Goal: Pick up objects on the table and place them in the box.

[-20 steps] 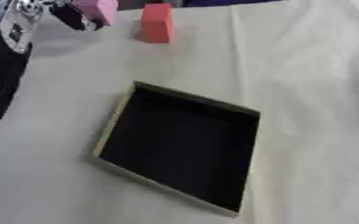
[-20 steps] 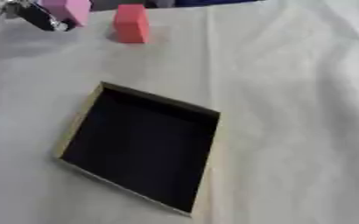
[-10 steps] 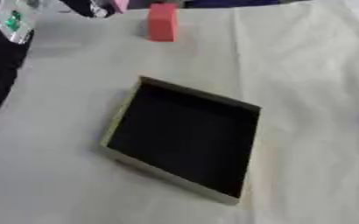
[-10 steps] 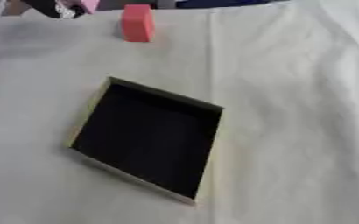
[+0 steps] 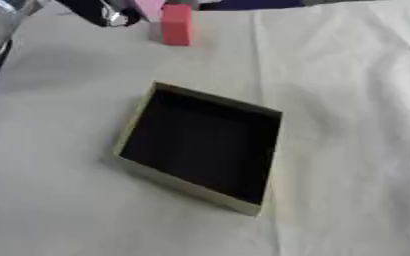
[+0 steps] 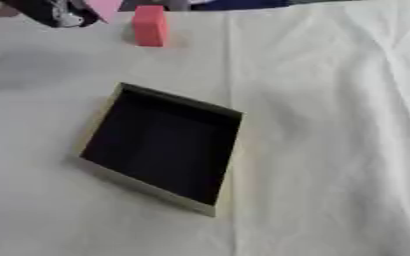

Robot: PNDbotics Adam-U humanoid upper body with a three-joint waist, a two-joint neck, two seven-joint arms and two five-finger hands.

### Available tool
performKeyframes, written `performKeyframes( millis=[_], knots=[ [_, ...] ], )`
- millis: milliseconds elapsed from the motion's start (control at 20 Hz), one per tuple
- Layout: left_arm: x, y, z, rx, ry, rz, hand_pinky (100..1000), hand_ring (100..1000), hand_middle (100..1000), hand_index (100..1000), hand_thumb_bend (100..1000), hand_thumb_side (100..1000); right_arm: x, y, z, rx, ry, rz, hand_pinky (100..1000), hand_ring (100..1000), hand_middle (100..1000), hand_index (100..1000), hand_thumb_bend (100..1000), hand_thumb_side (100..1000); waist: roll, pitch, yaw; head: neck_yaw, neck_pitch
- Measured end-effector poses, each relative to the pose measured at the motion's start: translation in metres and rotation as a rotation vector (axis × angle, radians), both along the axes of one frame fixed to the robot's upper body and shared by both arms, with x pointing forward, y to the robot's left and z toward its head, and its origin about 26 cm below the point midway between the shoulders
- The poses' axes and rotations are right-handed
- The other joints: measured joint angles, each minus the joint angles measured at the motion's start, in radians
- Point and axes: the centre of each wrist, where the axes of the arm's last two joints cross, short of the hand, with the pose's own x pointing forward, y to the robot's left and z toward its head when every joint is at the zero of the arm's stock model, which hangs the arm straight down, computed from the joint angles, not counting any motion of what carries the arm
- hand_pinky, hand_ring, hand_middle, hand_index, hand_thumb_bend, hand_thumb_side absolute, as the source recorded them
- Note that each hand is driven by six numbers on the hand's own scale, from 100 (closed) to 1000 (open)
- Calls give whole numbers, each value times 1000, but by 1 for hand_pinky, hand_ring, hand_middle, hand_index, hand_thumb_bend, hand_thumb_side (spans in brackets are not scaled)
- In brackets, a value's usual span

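Box [image 5: 200, 145] holds nothing yet, red block [image 5: 176, 25] waits on the worktop [image 5: 348, 100], left hand [image 5: 99, 11] grips a pink piece [image 5: 147, 8].

Open cloth all round the box, crowding only at the far left.

The box [image 5: 200, 148] is set askew on the white cloth [image 5: 348, 125], its dark inside unobstructed from above. Wide bare cloth is seen to its right, near side and left. At the far edge a red block [image 5: 176, 25] stands upright, with a pink object [image 5: 147, 7] just beside it and the left hand [image 5: 99, 11] at that object, so passage there is narrowed.
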Motion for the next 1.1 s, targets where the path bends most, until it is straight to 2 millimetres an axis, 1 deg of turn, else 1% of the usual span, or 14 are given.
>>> performKeyframes(
  millis=[50, 250, 450, 550, 800, 950, 1100],
  knots=[
    [-6, -3, 0, -3, -5, -18, 530, 396, 358, 450, 324, 100, -1, 0, -1, 0, 0, -2, 819, 793, 684, 731, 100, 652, 0, -3, 2, 0, 4],
    [-29, -17, -3, -23, -23, -107, 537, 396, 361, 451, 300, 100, -3, 2, -3, 1, -2, -6, 819, 793, 684, 731, 100, 639, -3, -13, 15, -4, 17],
    [-53, -32, -8, -29, -12, -194, 539, 398, 362, 454, 295, 100, -3, 4, -4, 5, -3, -5, 818, 793, 684, 731, 100, 646, -12, -20, 30, -18, 25],
    [-60, -38, -10, -14, -6, -221, 544, 402, 363, 457, 304, 100, -4, 4, -4, 3, -6, -7, 818, 793, 684, 731, 100, 646, -16, -25, 35, -27, 28],
    [-65, -51, -19, 56, 9, -285, 552, 410, 354, 466, 335, 100, -4, 5, -7, 8, 1, -9, 818, 794, 683, 730, 100, 646, -20, -27, 46, -42, 33],
    [-64, -59, -28, 111, 3, -322, 513, 408, 354, 468, 340, 100, -5, 5, -7, 13, 2, -13, 818, 794, 681, 730, 100, 646, -24, -26, 50, -45, 33],
    [-64, -68, -37, 158, 6, -363, 498, 408, 356, 471, 325, 100, -5, 4, -7, 16, 1, -14, 818, 794, 681, 729, 100, 647, -24, -22, 53, -45, 33]
  ],
)
